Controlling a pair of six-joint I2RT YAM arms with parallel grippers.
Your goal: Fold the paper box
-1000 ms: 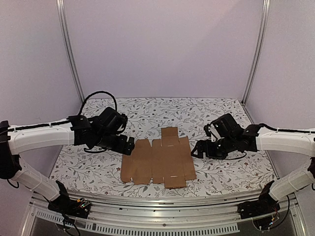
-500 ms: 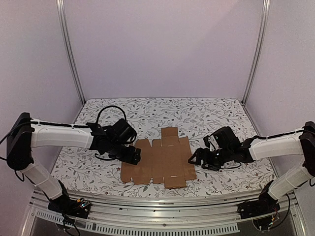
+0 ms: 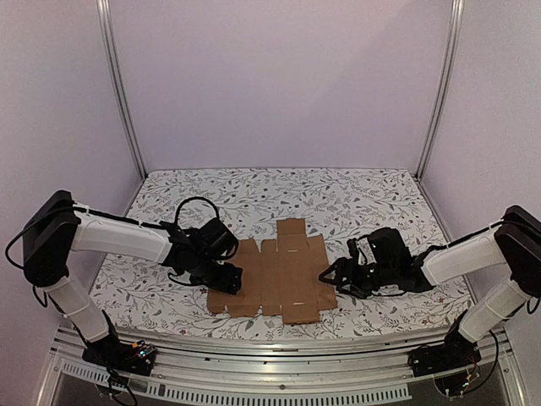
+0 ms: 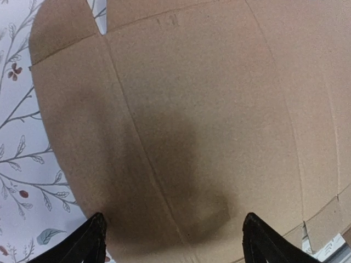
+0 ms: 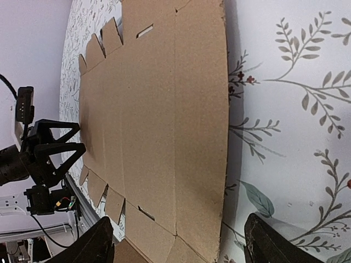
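The flower-printed table (image 3: 338, 190) fills the lower half of the top view, and the paper box (image 3: 275, 275) lies flat and unfolded at its lower centre, one tab pointing toward the back wall. The left gripper (image 3: 225, 279) sits low at the sheet's left edge, jaws spread wide over the cardboard and clasping nothing. The right gripper (image 3: 331, 277), at the right edge, is likewise released.
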